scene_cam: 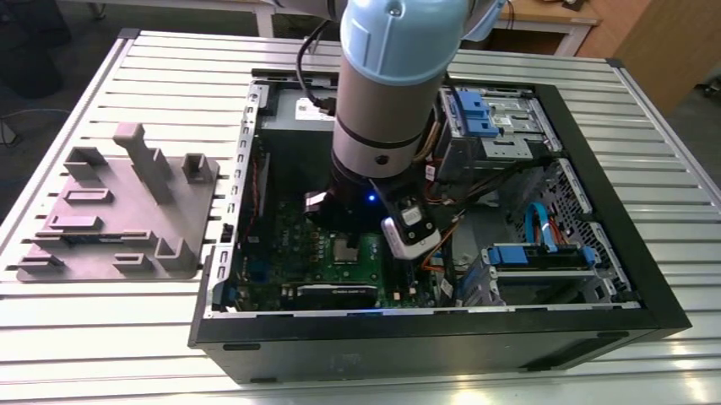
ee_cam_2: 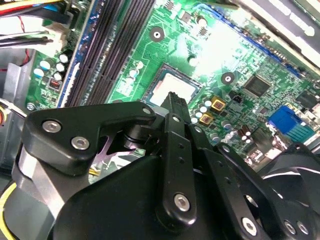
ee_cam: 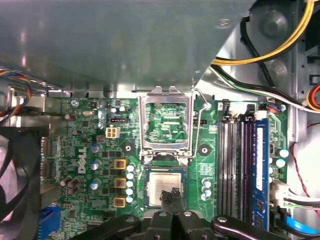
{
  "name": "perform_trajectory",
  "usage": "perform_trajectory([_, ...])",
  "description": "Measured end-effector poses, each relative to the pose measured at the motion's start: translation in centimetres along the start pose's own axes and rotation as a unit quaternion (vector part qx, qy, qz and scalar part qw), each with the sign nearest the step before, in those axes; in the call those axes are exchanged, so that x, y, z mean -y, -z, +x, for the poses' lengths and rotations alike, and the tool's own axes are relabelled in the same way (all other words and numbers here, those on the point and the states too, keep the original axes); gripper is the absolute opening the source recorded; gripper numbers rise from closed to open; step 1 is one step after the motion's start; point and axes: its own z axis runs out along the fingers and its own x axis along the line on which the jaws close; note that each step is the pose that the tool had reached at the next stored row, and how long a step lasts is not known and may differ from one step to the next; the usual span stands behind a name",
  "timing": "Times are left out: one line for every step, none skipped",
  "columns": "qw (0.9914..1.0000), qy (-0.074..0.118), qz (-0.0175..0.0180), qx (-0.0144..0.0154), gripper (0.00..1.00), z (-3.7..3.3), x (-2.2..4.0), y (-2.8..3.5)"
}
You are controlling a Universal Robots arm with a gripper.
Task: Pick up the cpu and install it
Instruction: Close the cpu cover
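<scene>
Slatted metal table [scene_cam: 124, 359] was found carrying an open computer case [scene_cam: 451, 339], a grey tray [scene_cam: 113, 228] at the exterior view's left. In the first wrist view the cpu [ee_cam: 161, 183] was seated flat on the green motherboard [ee_cam: 75, 131]; the hand [ee_cam: 172, 194] was held pressed together over its edge.

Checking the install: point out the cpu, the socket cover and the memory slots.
cpu [ee_cam: 162, 184]: first wrist view, metal top.
socket cover [ee_cam: 141, 122]: first wrist view, frame edge.
memory slots [ee_cam: 231, 170]: first wrist view, black slot.
</scene>
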Motion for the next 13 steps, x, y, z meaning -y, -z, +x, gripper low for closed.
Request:
perform_trajectory([1.0,0.0,0.0,0.0,0.1,-0.14,0.0,0.0])
perform_trajectory([1.0,0.0,0.0,0.0,0.1,-0.29,0.0,0.01])
perform_trajectory([1.0,0.0,0.0,0.0,0.1,-0.44,0.0,0.01])
perform_trajectory([1.0,0.0,0.0,0.0,0.1,-0.59,0.01,0.02])
perform_trajectory([1.0,0.0,0.0,0.0,0.1,-0.75,0.01,0.03])
perform_trajectory([1.0,0.0,0.0,0.0,0.1,-0.89,0.01,0.03])
perform_trajectory([1.0,0.0,0.0,0.0,0.1,-1.02,0.01,0.04])
perform_trajectory([1.0,0.0,0.0,0.0,0.1,-1.13,0.01,0.04])
perform_trajectory([1.0,0.0,0.0,0.0,0.1,-1.2,0.01,0.04])
perform_trajectory([1.0,0.0,0.0,0.0,0.1,-1.22,0.01,0.04])
perform_trajectory([1.0,0.0,0.0,0.0,0.1,-1.22,0.01,0.04])
perform_trajectory([1.0,0.0,0.0,0.0,0.1,-1.23,0.01,0.05])
perform_trajectory([1.0,0.0,0.0,0.0,0.1,-1.23,0.01,0.05])
